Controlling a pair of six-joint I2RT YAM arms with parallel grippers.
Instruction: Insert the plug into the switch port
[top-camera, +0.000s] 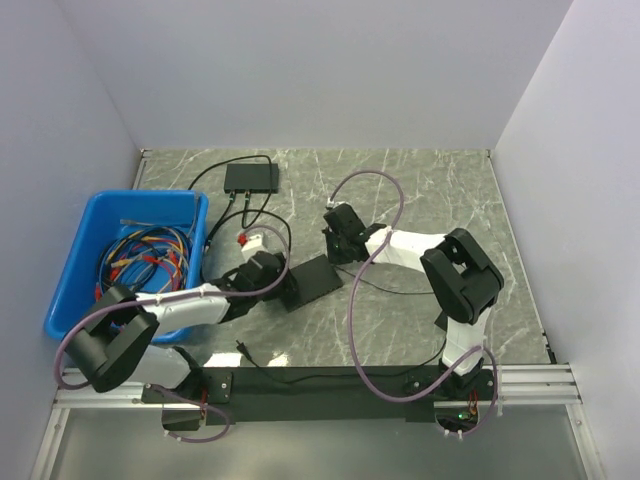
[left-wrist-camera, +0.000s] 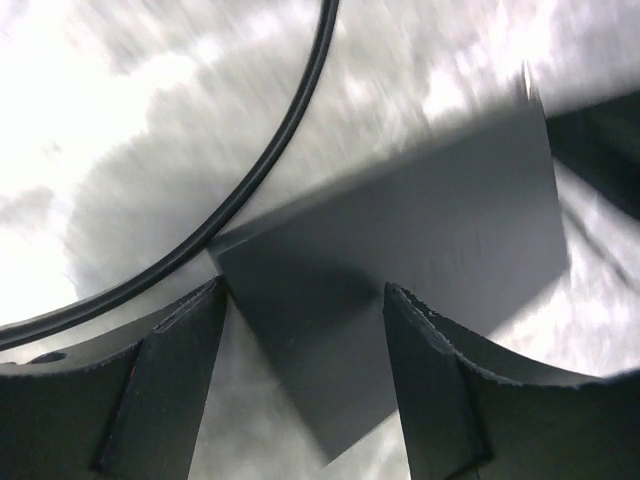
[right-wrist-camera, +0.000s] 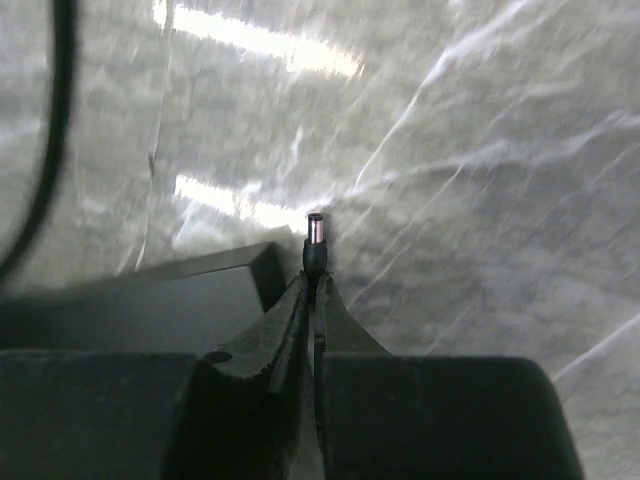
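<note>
The switch is the flat black slab between my grippers. A small black box sits at the back of the table, with cables plugged into the ports along its near edge. My right gripper is shut on the plug. The plug's silver barrel tip sticks out past the fingertips, just above the table and right beside the switch. My left gripper is open. Its fingers straddle a corner of the flat black slab without closing on it.
A blue bin with a multicoloured wire bundle stands at the left. Thin black cables loop over the marble table between the box at the back and the switch. The slab's edge lies just left of the right gripper.
</note>
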